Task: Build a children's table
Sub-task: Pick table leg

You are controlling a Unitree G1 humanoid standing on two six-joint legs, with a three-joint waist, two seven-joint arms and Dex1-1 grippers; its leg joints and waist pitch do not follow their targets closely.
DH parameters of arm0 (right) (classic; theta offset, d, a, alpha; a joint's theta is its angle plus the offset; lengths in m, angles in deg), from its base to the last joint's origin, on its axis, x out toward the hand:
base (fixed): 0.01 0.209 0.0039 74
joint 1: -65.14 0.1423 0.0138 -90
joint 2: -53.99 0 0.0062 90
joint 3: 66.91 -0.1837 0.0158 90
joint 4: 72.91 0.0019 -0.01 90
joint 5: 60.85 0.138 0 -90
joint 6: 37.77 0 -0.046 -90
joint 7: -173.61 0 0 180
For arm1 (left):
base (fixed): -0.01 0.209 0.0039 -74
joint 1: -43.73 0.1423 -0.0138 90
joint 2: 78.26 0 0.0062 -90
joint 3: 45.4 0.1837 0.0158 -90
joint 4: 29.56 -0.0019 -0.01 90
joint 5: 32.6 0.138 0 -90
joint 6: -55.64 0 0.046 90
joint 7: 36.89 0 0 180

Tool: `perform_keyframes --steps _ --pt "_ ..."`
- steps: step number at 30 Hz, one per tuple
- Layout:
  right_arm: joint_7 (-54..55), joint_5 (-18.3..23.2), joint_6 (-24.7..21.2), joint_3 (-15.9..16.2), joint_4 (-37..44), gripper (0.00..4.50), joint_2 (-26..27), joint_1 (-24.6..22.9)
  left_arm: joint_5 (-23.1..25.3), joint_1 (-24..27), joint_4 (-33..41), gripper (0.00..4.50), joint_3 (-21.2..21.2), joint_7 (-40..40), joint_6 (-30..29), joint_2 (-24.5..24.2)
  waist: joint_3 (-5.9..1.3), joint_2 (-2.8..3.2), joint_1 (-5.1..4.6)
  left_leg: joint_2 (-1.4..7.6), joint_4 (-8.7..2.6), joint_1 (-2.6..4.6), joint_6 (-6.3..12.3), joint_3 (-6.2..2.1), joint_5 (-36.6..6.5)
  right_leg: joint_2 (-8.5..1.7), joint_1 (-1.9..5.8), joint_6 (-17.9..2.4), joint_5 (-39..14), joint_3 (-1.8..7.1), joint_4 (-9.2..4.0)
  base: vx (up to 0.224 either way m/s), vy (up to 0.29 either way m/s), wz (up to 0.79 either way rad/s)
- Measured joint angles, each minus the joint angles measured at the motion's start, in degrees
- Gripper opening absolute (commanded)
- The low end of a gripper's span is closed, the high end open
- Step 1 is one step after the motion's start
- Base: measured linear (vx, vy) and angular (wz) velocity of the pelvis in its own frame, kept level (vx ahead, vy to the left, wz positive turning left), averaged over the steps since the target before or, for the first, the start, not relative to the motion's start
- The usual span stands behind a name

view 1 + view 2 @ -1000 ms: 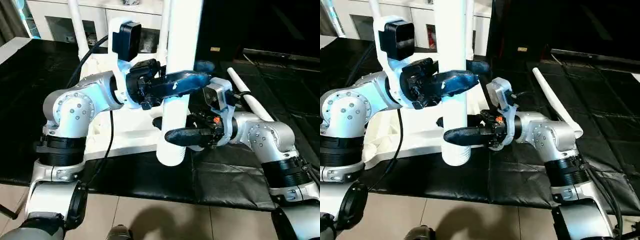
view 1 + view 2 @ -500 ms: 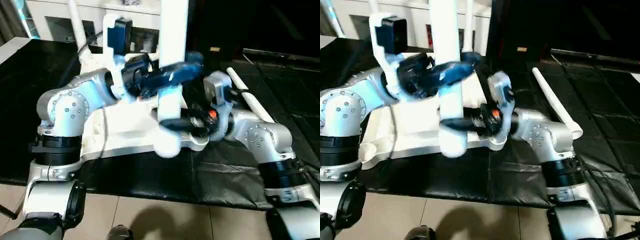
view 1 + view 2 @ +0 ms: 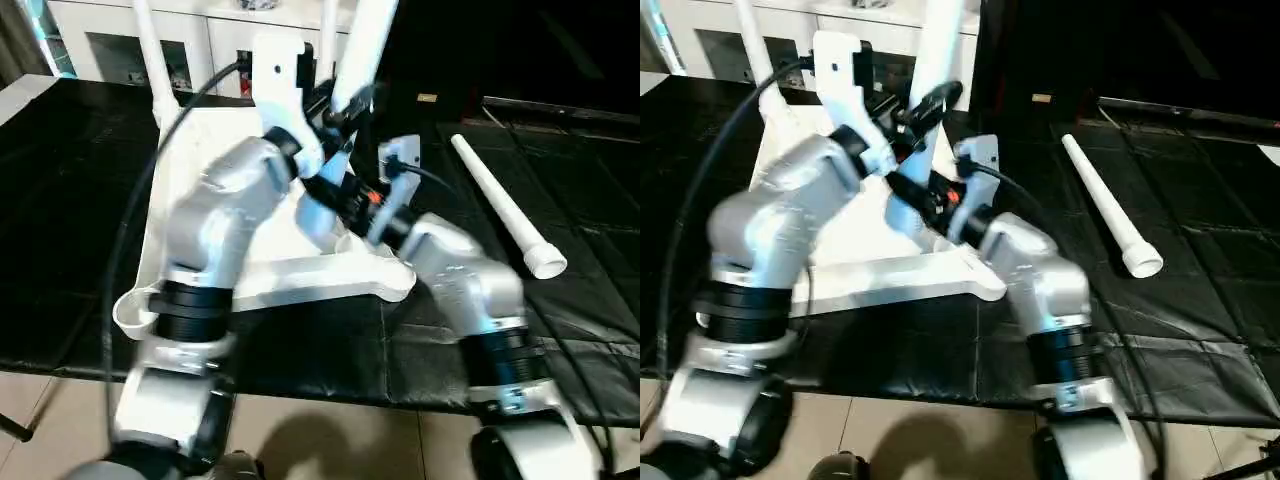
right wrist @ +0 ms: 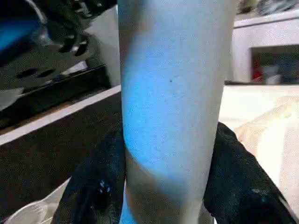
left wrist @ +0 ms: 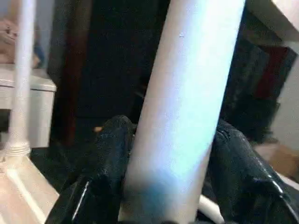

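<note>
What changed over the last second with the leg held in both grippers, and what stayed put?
Both arms swung the held leg away from the robot, from in front of the tabletop's near edge to over the top, now tilted with its wide end down. The left gripper and right gripper stayed clamped on it. The loose leg on the black mat and the standing legs stayed put.

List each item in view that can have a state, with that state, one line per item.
held leg: gripped by both grippers, tilted over the tabletop, not lying down.
left gripper: shut on the held leg.
right gripper: shut on the held leg.
tabletop: lying flat on the black mat.
fitted leg: standing upright at a far corner of the tabletop.
spare leg: lying loose on the mat, apart from the tabletop.
</note>
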Motion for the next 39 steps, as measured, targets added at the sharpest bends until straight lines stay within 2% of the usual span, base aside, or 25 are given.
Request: perform_keyframes --steps 5,13,19,20,24,27,31,35,39 --pt "3.5 -3.5 1.6 1.6 0.0 1.93 1.1 0.0 3.0 -0.4 -0.6 1.97 0.4 -3.5 1.2 0.1 0.00 0.00 -0.43 -0.03 0.00 -0.03 0.00 -0.01 0.0 -0.03 0.01 0.1 0.0 0.01 -0.04 0.000 0.000 0.00" --pt "4.7 -4.6 2.6 2.4 0.5 1.93 1.1 -0.6 3.8 -0.4 -1.2 1.87 0.4 -3.7 2.3 0.2 0.00 0.00 -1.34 -0.03 0.01 -0.02 0.00 -0.01 0.0 -0.03 0.01 0.2 0.1 0.01 -0.04 0.000 0.000 0.00" --pt "4.6 -5.2 2.8 2.9 0.5 1.93 1.2 -0.6 3.9 -0.4 -1.6 1.85 -0.3 -3.7 2.5 0.6 0.00 0.00 -1.38 -0.03 0.00 -0.02 0.01 -0.01 0.0 -0.02 0.00 0.2 0.1 0.01 -0.04 0.000 0.000 0.00" --pt "4.5 -5.2 2.9 3.0 0.5 2.49 1.2 -0.6 3.9 -0.4 -1.6 1.85 -0.3 -3.7 2.5 0.6 0.00 0.00 -1.35 -0.03 0.00 -0.03 0.01 -0.01 0.0 -0.02 0.01 0.2 0.1 0.01 -0.05 0.000 0.000 0.00" --pt "2.6 -5.3 4.0 3.8 0.8 2.97 0.3 -0.6 4.0 -0.5 -2.4 1.85 -0.8 -3.8 2.7 -0.2 0.00 0.00 -1.36 -0.02 0.00 -0.02 0.01 -0.01 0.0 -0.02 0.00 0.2 0.1 0.01 -0.04 0.000 0.000 0.00" --pt "-0.5 -4.4 4.0 3.7 1.7 3.15 -0.8 -0.7 4.1 -1.1 -3.5 1.85 -1.2 -3.3 2.8 -1.8 0.01 -0.01 -1.36 -0.02 0.01 -0.03 0.01 -0.01 0.0 -0.02 0.00 0.2 0.1 0.01 -0.04 0.000 0.000 0.00" --pt "-5.0 -1.2 -0.3 3.2 4.5 3.49 -5.1 -0.4 4.1 -2.6 -4.9 1.85 -2.6 -1.3 2.8 -5.2 0.01 -0.04 -1.27 -0.03 0.02 -0.02 0.01 -0.01 0.0 -0.02 0.03 0.2 0.1 0.02 -0.06 0.000 0.000 0.00" --pt "-7.7 1.8 -4.4 1.3 4.3 3.86 -7.3 0.1 3.3 -2.6 -4.9 1.84 -3.7 0.8 2.2 -6.2 0.03 -0.08 -1.15 -0.03 0.03 -0.03 0.02 0.00 0.0 -0.03 0.02 0.2 0.1 0.01 -0.04 0.000 0.000 0.00" --pt "-9.5 4.7 -7.7 -2.2 3.5 3.91 -10.7 3.5 0.0 -3.3 -4.9 1.84 -4.2 3.4 -0.3 -6.6 0.06 -0.26 -1.09 -0.03 0.06 -0.04 0.02 0.06 0.0 -0.06 0.02 0.2 0.1 0.02 -0.03 0.000 0.000 0.00"
